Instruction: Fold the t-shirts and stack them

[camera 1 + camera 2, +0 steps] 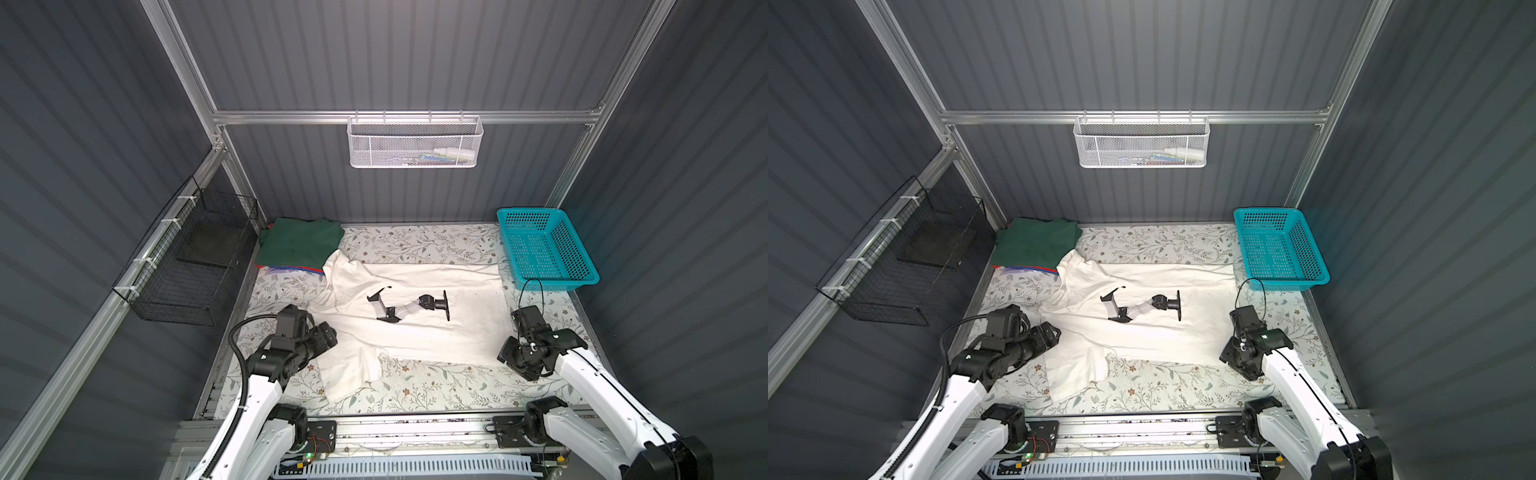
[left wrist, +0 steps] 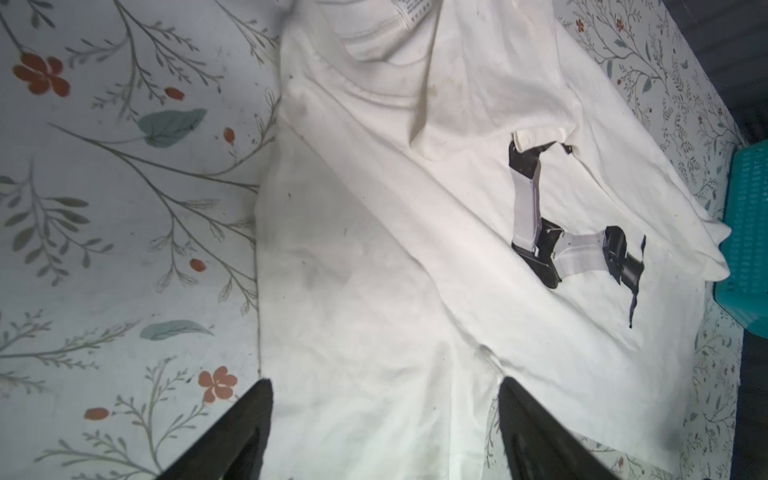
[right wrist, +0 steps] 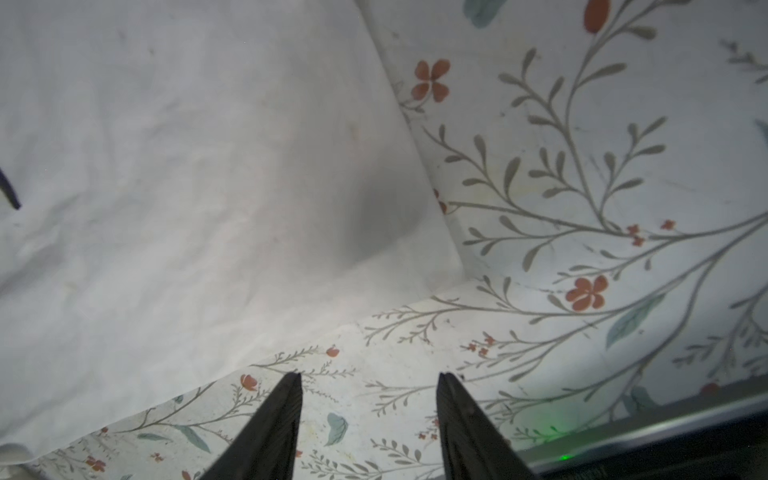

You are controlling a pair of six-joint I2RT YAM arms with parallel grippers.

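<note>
The floral-covered table carries everything. The white t-shirt lies spread flat across its middle, collar toward the left arm's side and hem toward the right arm's, with one sleeve rumpled at the near edge and the other reaching up against the folded stack in the far left corner. In that stack the dark green t-shirt lies on top of the blue/red-edged t-shirt. The teal basket stands empty at the far right. The left gripper hangs over the shoulder area, its jaws wide apart and holding nothing. The right gripper hovers over bare table just beside the hem corner, its jaws also parted and empty. The shirt looks ready for its first fold. That probably goes best if each gripper pinches both fabric layers at its own end of the near edge. The two would then lift together and carry the edge over evenly, keeping it taut so that the near sleeve tucks in without bunching.
</note>
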